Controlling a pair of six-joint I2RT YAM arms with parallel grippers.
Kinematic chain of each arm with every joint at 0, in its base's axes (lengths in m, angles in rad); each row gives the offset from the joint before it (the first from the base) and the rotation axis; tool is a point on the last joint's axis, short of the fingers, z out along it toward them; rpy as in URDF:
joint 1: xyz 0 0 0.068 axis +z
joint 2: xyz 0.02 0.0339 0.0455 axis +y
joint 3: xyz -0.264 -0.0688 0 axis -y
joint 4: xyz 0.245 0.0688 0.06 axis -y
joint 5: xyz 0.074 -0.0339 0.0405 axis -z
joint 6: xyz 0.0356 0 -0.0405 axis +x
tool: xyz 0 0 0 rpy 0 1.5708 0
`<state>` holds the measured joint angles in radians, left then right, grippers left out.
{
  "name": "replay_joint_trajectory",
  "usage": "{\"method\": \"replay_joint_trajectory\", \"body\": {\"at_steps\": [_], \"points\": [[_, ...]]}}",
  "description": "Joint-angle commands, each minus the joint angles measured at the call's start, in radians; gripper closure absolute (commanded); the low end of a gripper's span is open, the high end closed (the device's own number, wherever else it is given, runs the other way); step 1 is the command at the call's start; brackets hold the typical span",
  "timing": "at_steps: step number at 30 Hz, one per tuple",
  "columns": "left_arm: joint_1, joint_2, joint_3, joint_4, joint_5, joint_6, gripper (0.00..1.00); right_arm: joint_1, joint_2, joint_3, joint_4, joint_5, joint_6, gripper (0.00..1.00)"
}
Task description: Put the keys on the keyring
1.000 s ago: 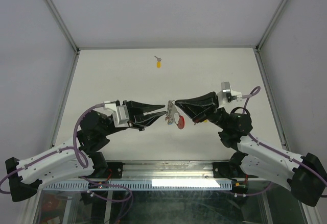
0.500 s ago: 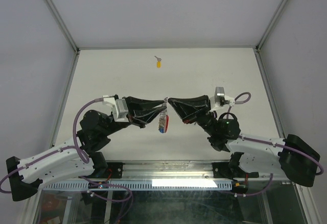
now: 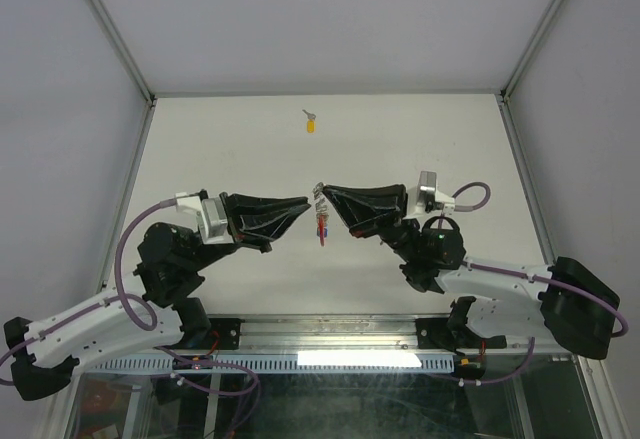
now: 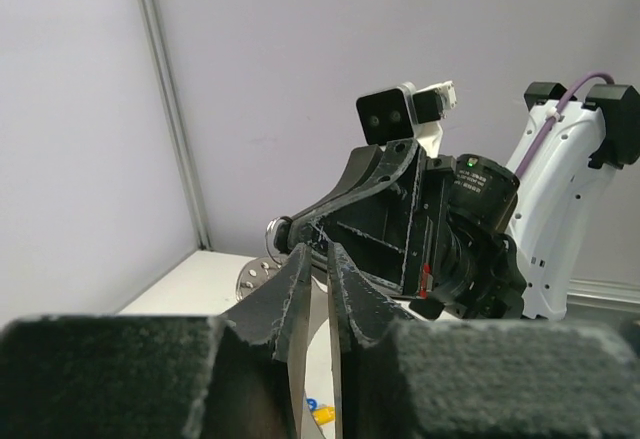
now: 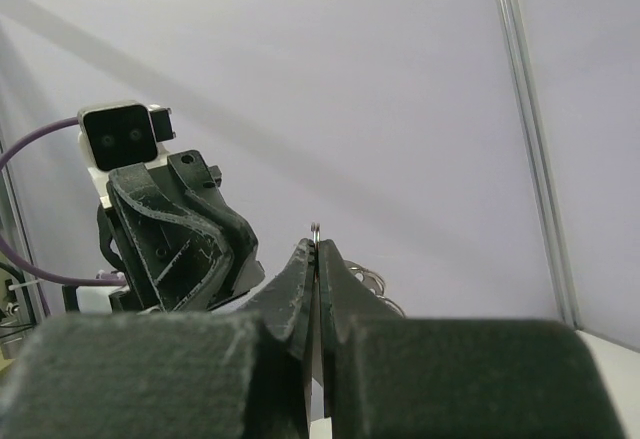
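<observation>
Item 1, right gripper (image 3: 323,191). Held above the table (image 3: 420,129), tips facing the other arm. Fingers pressed flat together, pinching the top of the keyring. In its own wrist view (image 5: 315,244) no gap shows between the pads, and a thin silver wire loop (image 5: 315,227) pokes up just past the tips.

Item 2, the keyring (image 3: 321,221). Hangs straight down from the right gripper's tips, clear of the table. Silver rings sit at the top by the pinch, the red strip below, and a small blue piece sits beside the strip, partway down. More wire loops show just behind the right gripper's finger in the right wrist view. How many keys it carries is too small to tell.

Item 3, left gripper (image 3: 304,200). Level with the right gripper, its tips just beside the right tips and the top of the keyring, with a sliver of space between. Its fingers (image 4: 295,289) are nearly together, parted by a narrow slit that shows nothing inside. It holds nothing.

Item 4, yellow-headed key (image 3: 311,125). Lies flat on the table, well beyond both grippers' tips toward the far wall, apart from everything else.

Item 5, blue and yellow bits (image 4: 320,411). Seen low in the slit of the left gripper's fingers. Too small to identify.
</observation>
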<state>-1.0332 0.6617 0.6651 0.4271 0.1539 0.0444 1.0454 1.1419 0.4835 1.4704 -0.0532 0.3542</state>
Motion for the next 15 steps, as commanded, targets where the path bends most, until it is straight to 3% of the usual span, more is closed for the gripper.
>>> {"method": "replay_joint_trajectory", "body": {"at_steps": [1,11,15], "points": [[-0.001,-0.034,0.024,-0.01,-0.032,0.021,0.89,0.008,-0.038,0.051,0.169,-0.032,-0.077,1.0],[-0.001,-0.004,0.056,-0.011,0.095,0.015,0.8,0.008,-0.06,0.077,0.17,-0.218,-0.147,1.0],[-0.002,-0.003,0.052,-0.014,0.096,0.018,0.79,0.008,-0.071,0.089,0.169,-0.217,-0.168,1.0]]}}
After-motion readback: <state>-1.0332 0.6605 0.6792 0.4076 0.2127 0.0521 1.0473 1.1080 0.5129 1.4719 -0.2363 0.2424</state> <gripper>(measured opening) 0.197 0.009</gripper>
